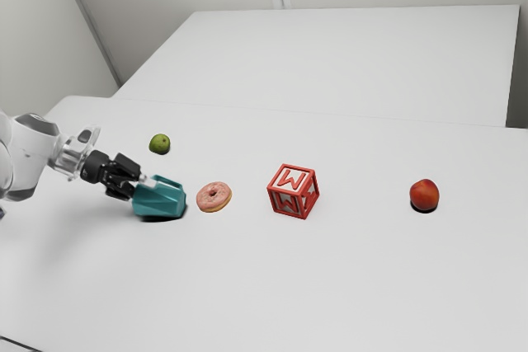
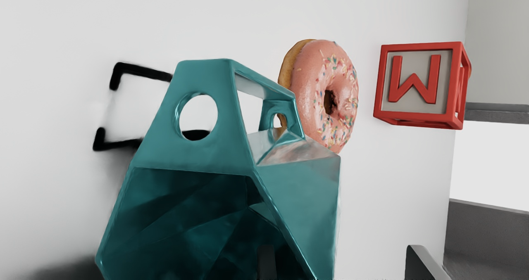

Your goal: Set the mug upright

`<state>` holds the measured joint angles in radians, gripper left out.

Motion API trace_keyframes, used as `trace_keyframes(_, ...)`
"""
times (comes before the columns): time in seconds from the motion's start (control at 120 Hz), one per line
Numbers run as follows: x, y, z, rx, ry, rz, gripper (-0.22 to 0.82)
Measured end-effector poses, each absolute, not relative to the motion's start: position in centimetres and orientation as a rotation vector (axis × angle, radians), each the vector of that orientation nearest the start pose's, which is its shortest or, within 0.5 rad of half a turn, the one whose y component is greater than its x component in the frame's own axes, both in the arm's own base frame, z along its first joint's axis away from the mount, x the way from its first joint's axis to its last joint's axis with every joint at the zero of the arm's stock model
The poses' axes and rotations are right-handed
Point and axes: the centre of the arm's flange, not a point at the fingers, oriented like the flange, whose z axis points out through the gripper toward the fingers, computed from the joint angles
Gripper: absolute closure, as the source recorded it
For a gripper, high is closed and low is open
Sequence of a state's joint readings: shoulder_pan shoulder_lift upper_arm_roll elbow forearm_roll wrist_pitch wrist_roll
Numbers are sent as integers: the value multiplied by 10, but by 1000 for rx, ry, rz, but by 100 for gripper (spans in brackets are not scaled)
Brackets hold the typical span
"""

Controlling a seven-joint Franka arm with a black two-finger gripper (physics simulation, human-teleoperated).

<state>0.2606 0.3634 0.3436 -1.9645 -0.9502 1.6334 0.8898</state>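
Teal mug [image 2: 223,156], on its side on the tabletop [image 1: 330,286]; end effector [image 2: 341,253] wide, astride the mug's wall (one fingertip within), presumably to pinch and tip it upright.

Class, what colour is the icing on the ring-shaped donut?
Pink icing with multicoloured sprinkles; it shows best in the wrist view.

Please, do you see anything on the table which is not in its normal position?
Yes, the teal mug. It is tipped on its side, with its open mouth toward the gripper, while a mug normally stands with its mouth up.
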Motion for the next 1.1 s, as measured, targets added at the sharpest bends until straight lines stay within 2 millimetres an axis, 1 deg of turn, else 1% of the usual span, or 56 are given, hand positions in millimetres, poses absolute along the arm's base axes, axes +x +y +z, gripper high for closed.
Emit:
trace_keyframes(0.083, 506, 239, 291, 2159, 127, 97, 53)
trace_keyframes(0.183, 505, 238, 296, 2151, 101, 99, 65)
trace_keyframes(0.317, 506, 237, 301, 2146, 70, 103, 72)
trace_keyframes(0.392, 506, 237, 302, 2144, 59, 106, 74)
trace_keyframes(0.467, 506, 237, 308, 2144, 46, 116, 76)
trace_keyframes(0.533, 506, 237, 320, 2148, 27, 138, 77)
trace_keyframes(0.567, 506, 236, 329, 2156, 10, 148, 77)
trace_keyframes(0.633, 504, 235, 351, 2178, -29, 173, 77)
trace_keyframes(0.692, 503, 231, 375, 2220, -77, 182, 78)
trace_keyframes(0.783, 504, 214, 404, 2314, -171, 151, 78)
trace_keyframes(0.858, 509, 199, 420, 2413, -244, 111, 78)
trace_keyframes(0.95, 517, 180, 430, 2546, -322, 42, 78)
trace_keyframes(1.1, 532, 151, 433, 2756, -426, -66, 79)
